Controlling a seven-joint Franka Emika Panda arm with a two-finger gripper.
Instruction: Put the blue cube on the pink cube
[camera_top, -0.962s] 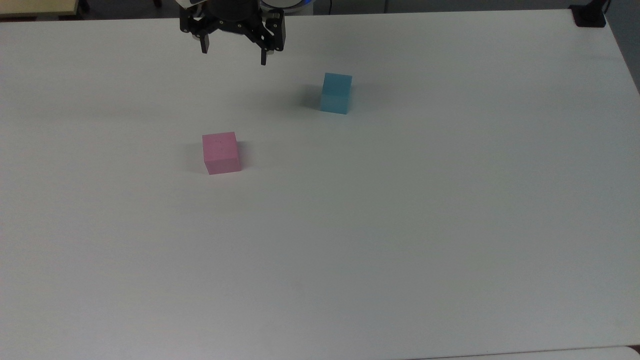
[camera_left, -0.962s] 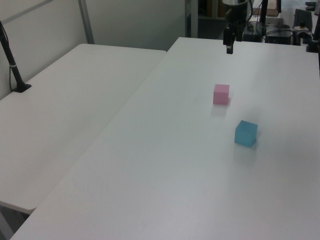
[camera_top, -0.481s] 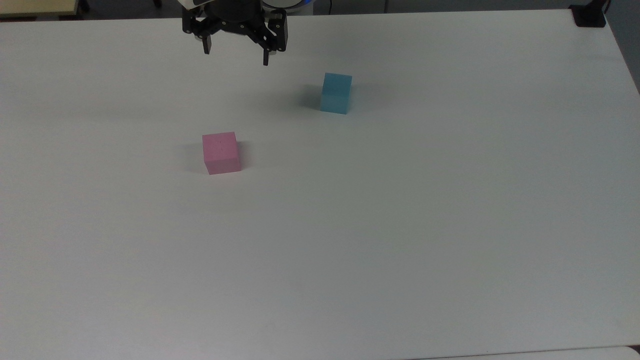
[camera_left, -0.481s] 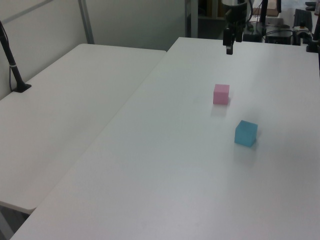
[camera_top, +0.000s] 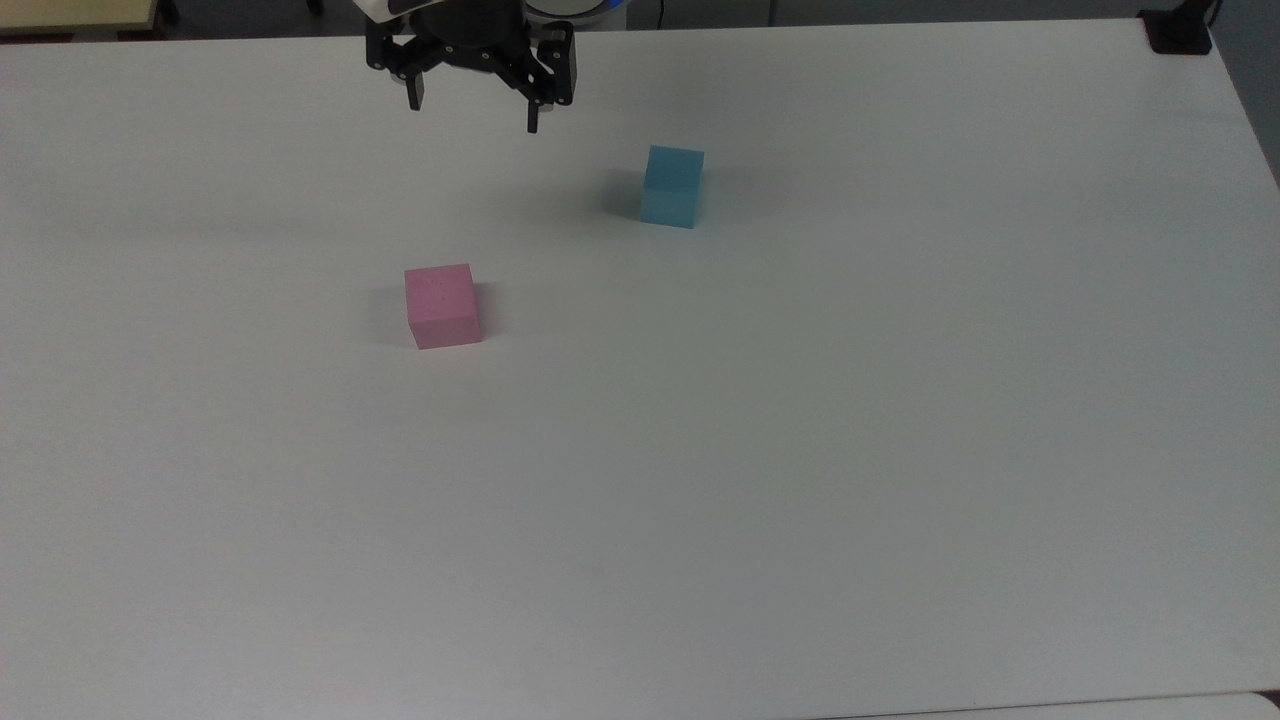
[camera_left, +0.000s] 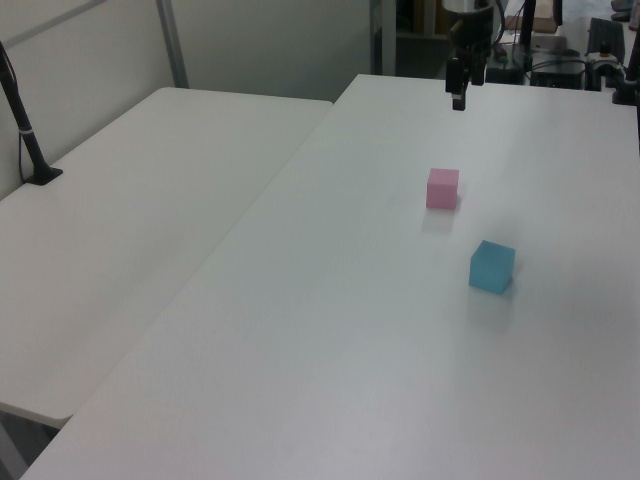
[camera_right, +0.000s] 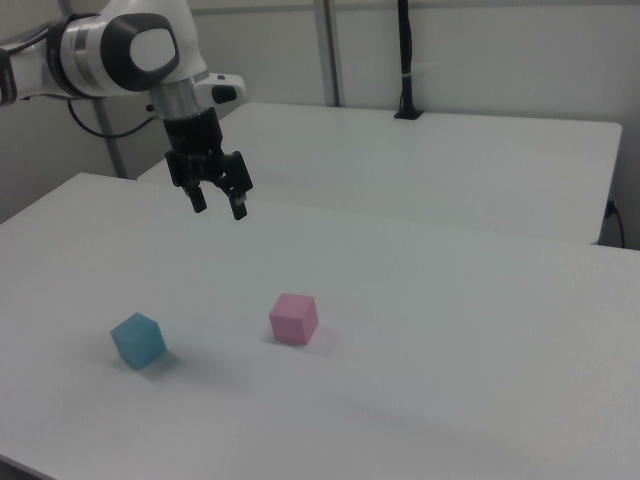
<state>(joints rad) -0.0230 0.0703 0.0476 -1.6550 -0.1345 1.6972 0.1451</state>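
The blue cube (camera_top: 672, 187) rests on the white table, in the top view right of and beyond the pink cube (camera_top: 442, 305). They lie apart, the blue cube (camera_left: 492, 267) nearer than the pink cube (camera_left: 442, 188) in the left view. In the right view the blue cube (camera_right: 138, 340) is at the left and the pink cube (camera_right: 293, 318) near the middle. My gripper (camera_top: 472, 115) hangs open and empty above the table's far edge, well above both cubes (camera_right: 219, 206). It also appears at the back in the left view (camera_left: 457, 100).
The white table (camera_top: 800, 450) spreads wide around the cubes. A second white table (camera_left: 120, 230) adjoins it, with a black post (camera_left: 25, 130) standing on it. A black mount (camera_top: 1178, 30) sits at the far right corner in the top view.
The gripper has hardly moved, still open. Both cubes stayed where they were.
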